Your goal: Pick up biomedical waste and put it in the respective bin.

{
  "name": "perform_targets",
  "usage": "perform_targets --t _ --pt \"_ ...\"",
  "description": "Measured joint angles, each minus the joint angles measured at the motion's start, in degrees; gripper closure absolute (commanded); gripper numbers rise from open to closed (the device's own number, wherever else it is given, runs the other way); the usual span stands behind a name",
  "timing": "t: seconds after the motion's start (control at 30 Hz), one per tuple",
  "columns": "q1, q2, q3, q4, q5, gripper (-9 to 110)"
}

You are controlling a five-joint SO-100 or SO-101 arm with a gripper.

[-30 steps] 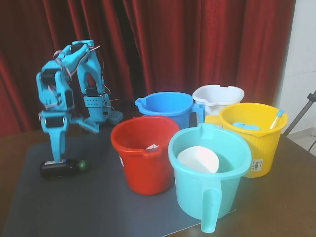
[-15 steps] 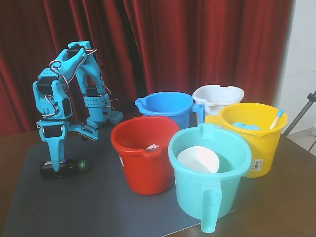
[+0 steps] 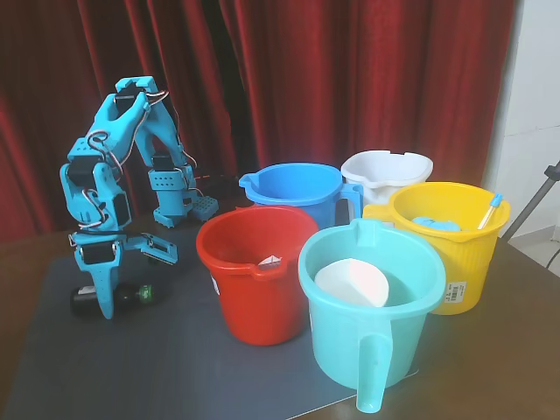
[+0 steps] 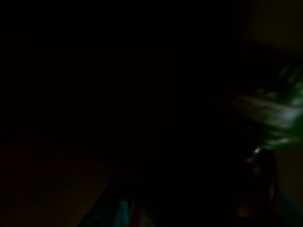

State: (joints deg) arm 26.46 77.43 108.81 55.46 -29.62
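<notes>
A dark medicine bottle (image 3: 114,297) with a green cap lies sideways near the desk's (image 3: 516,350) left edge; the fingers (image 3: 105,302) straddle it, grip unclear.

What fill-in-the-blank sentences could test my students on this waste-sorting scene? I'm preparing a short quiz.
1. The medicine bottle lies on its ____ on the dark mat.
2. The bottle's cap is ____ in colour.
3. Nearest the camera in the fixed view stands the ____ bucket.
4. The gripper reaches down over the bottle, left of the ____ bucket.

Missing words: side; green; teal; red
</notes>
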Motion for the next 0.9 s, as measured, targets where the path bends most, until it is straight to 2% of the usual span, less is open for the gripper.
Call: perform_targets --t 0.3,0.47,0.57,0.9 --pt "0.00 0.00 -0.09 0.00 -0.18 78" --pt "0.00 0.00 -0.09 -4.31 -0.35 95" --pt "0.00 0.00 0.00 -5.89 -0.53 102" --pt "0.00 0.00 0.00 -7.29 -0.53 102"
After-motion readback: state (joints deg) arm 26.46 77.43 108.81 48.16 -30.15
